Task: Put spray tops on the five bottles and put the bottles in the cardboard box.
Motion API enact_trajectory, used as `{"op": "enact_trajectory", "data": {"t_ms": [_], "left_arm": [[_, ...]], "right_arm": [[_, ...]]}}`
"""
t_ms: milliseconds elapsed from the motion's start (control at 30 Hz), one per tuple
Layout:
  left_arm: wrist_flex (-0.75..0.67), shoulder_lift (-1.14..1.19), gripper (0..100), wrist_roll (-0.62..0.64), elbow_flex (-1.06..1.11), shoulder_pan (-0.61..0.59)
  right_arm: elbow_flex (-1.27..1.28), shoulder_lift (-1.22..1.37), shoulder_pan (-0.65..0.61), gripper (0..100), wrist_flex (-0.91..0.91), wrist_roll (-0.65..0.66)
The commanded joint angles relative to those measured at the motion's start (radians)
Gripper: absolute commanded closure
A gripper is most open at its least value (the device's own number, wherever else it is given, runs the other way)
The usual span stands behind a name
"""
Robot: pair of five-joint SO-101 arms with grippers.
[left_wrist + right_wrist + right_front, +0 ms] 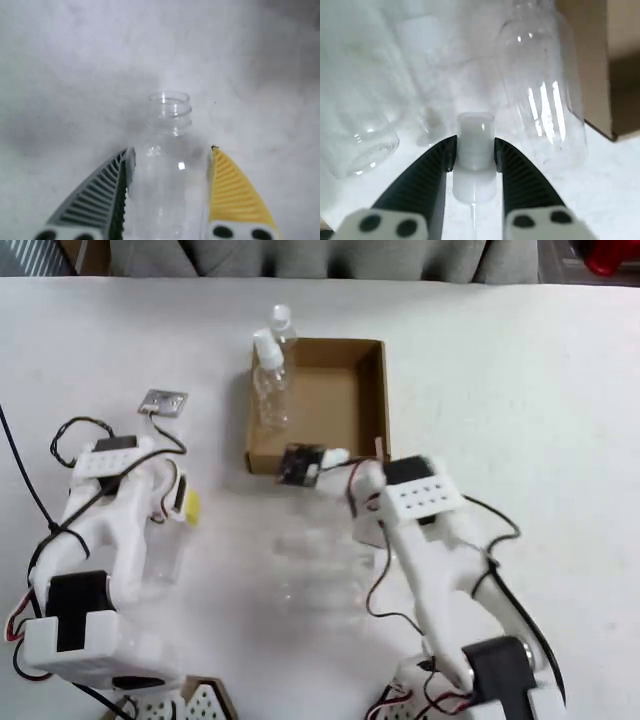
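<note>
On the table point(520, 360), left end effector point(170, 151) clamping uncapped bottle point(169, 200), right end effector point(475, 144) clamping spray top point(475, 177)

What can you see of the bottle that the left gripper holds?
The bottle is clear, plastic by its look, with a round body, a sloping shoulder and a threaded neck. Its mouth is open and uncapped. The left gripper has its fingers, one grey and one yellow, pressed against the body's two sides, and the neck points away from them. The white table lies behind it.
</note>
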Motion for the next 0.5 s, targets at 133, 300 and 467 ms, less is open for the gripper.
{"op": "enact_trajectory", "data": {"t_ms": [133,300,467], "left_arm": [[-0.025,-0.010,98,-0.009,-0.051,-0.002],[-0.025,-0.010,98,-0.009,-0.049,-0.002],[-0.025,-0.010,98,-0.009,-0.049,-0.002]], "right_arm": [[-0.058,-0.145,0.242,98.1,0.097,0.068],[-0.060,-0.166,0.470,98.1,0.074,0.066],[-0.060,-0.166,0.690,98.1,0.059,0.058]]}}
